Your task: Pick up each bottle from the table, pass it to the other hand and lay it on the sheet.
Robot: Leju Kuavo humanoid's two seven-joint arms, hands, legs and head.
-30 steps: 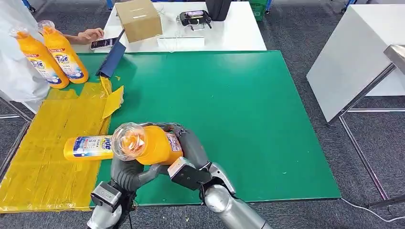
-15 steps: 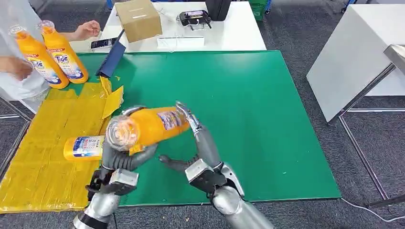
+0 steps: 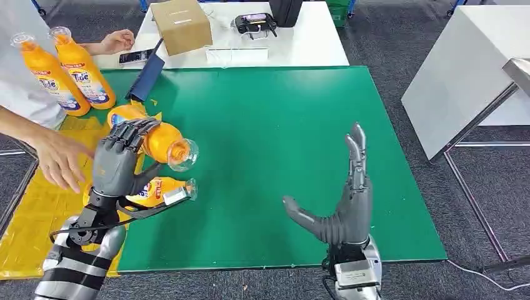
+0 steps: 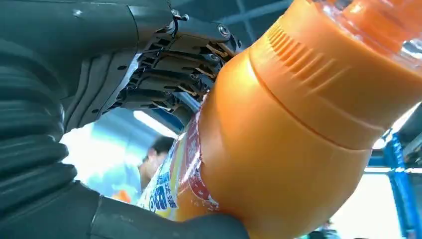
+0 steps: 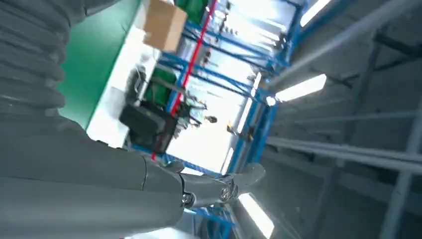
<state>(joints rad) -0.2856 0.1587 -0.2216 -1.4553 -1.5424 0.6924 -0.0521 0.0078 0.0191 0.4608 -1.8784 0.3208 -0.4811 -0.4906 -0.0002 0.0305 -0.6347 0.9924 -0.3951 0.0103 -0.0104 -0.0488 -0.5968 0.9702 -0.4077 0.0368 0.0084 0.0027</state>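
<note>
The left robot hand [image 3: 119, 164] grips an orange plastic detergent bottle [image 3: 150, 139] above the yellow sheet [image 3: 37, 206], long axis level, clear cap toward the right robot hand [image 3: 347, 206], which stands open-fingered and empty. The left wrist view shows the fingers [image 4: 169, 74] wrapping its labelled body. A second orange bottle [image 3: 156, 190] lies just under the left robot hand.

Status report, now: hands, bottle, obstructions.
Left hand grips orange bottle above yellow sheet. Right hand open. Person's hand close beside.

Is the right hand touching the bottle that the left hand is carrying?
Apart. The head view shows the right hand open and raised over bare green mat, well clear of the bottle that the left hand grips near the yellow sheet.
</note>
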